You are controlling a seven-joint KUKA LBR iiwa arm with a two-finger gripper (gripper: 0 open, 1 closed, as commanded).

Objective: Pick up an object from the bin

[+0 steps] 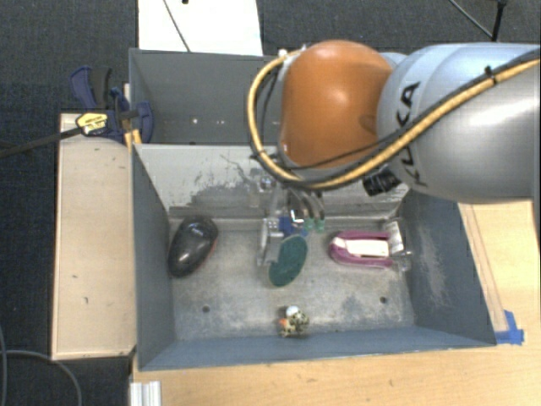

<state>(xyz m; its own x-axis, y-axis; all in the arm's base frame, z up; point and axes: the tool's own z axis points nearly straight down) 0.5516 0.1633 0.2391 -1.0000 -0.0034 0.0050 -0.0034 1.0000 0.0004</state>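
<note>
Your tool [282, 237] hangs low over the middle of the bin [154, 227], beneath the arm's orange cover [330, 104], and from this angle you cannot tell whether it stands apart or together. Right at its tip lies a dark green oval thing [288, 263], tilted, with its upper end touching or tucked just under the tool's metal parts; you cannot tell whether it is gripped. Near it, toward the right of the camera view, a purple and white thing [362, 249] lies lengthwise on the bin floor, with a shiny metal piece at its right end. Well apart on the other side, a black computer mouse [193, 245] rests close to the bin's left wall. Below the green oval, near the front wall, a small multicoloured thing [292, 321] sits by itself. The grey arm [473, 125] comes in from the right, and you can see its cables looped round the orange cover.
</note>
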